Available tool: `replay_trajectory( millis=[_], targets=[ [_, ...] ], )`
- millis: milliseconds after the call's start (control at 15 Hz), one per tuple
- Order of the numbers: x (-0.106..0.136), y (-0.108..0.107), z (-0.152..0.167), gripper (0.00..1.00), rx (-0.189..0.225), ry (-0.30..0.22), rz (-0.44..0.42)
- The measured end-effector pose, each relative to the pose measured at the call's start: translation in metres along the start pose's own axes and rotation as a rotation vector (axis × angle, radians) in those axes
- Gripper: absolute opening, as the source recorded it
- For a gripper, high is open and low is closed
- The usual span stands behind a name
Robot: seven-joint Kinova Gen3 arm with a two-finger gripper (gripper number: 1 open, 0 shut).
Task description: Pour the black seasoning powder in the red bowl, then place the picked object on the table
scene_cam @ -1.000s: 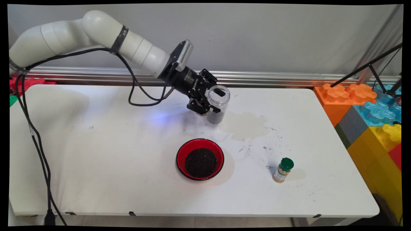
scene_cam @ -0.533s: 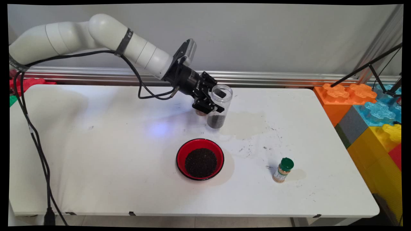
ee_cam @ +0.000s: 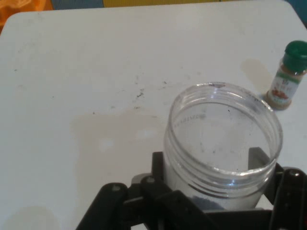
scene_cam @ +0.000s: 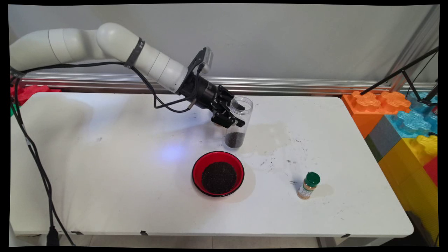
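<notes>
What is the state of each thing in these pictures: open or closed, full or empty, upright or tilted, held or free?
Gripper: shut on the jar, jaws on its two sides.
Jar: held, upright, no lid, dark grains only at the bottom.
Bowl: free on the table, upright, holding dark grains.
Spice bottle: free, upright, green cap on.
Table: stained and dotted with dark specks near the jar.

clear glossy plastic jar (scene_cam: 240, 120) | matt black claw (scene_cam: 233, 117) | smooth white table (scene_cam: 105, 168), stained
</notes>
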Motion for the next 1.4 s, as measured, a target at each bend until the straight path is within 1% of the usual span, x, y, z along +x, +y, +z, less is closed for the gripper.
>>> replay_trajectory(
  millis=[200, 533, 667, 933, 1400],
  targets=[
    [-0.003, 0.003, 0.001, 0.0, 0.003, 0.021, -0.041],
    [-0.008, 0.0, 0.002, 0.0, 0.039, 0.071, -0.064],
    [-0.014, -0.001, 0.003, 0.0, 0.051, 0.083, -0.071],
    [-0.024, -0.002, 0.008, 0.0, 0.05, 0.082, -0.087],
    [-0.035, -0.002, 0.014, 0.0, 0.044, 0.083, -0.09]
  ],
)
